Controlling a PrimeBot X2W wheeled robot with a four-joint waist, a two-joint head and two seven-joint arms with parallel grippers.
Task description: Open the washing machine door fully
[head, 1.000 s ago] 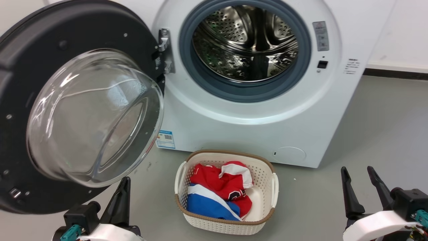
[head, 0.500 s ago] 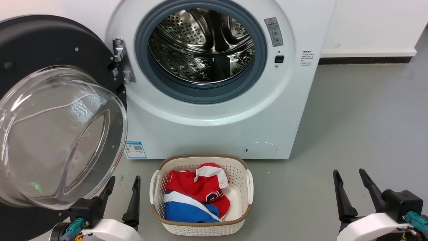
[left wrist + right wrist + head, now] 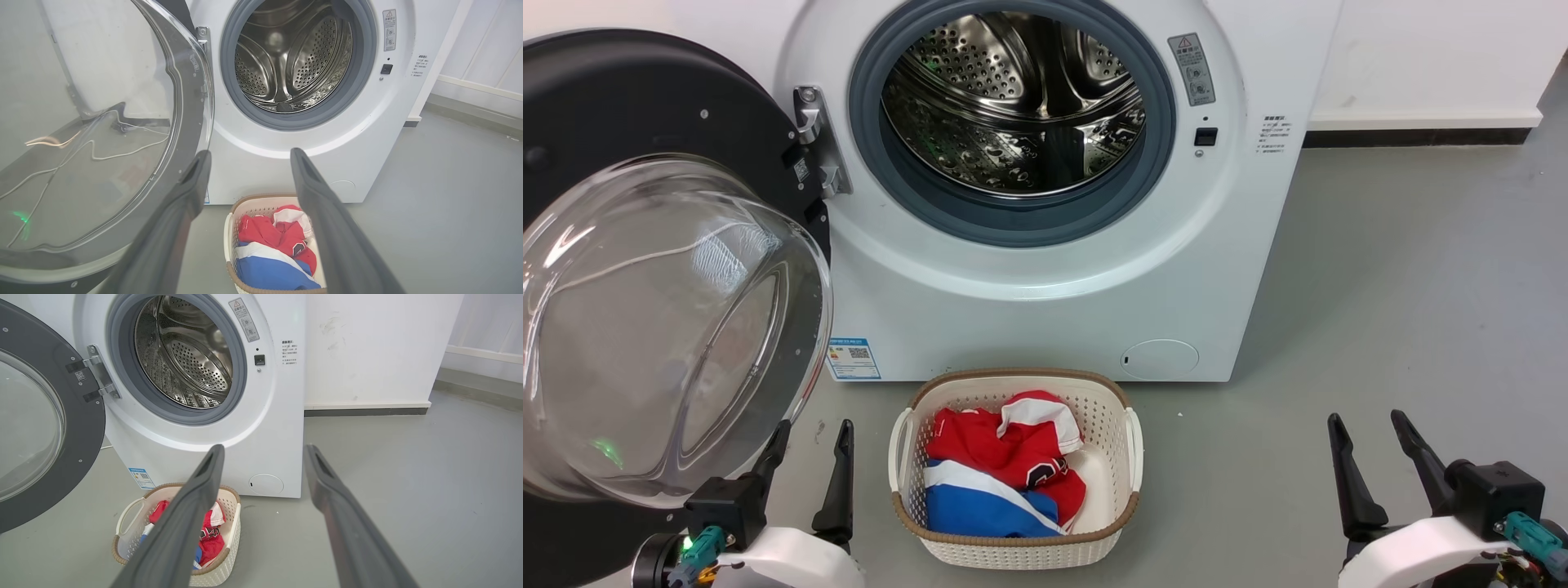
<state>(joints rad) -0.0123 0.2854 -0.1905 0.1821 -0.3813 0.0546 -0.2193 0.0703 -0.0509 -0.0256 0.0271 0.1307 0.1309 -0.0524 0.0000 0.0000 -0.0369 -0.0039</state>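
Door: the washing machine door (image 3: 662, 327) is swung wide open. It hangs off to the left of the washing machine (image 3: 1029, 278). Its see-through glass bowl bulges out toward the robot, with a black ring all around it.
Hinge: a shiny metal hinge (image 3: 817, 139) joins the door to the machine, just left of the round hole.
Hole: the steel drum (image 3: 1013, 106) is in plain sight. It is shiny and full of little holes. A grey rubber ring (image 3: 1013, 224) goes all around it.
Machine front: a blue label (image 3: 852, 359) sits low on the left and a round flap (image 3: 1160, 359) sits low on the right.
Basket: a cream basket (image 3: 1013, 547) stands on the floor (image 3: 1421, 286), just in front of the machine. Red, white and blue clothes (image 3: 1005, 465) lie inside it.
Left hand: the left gripper (image 3: 814, 426) is down low, just under the bottom edge of the door and left of the basket. Its two fingers are spread apart and hold nothing. I cannot tell if one finger touches the door.
Right hand: the right gripper (image 3: 1365, 416) is far off to the right, over bare floor. Its fingers are spread apart too, with nothing between them.
Behind: a white wall (image 3: 1421, 57) stands to the right of the machine.
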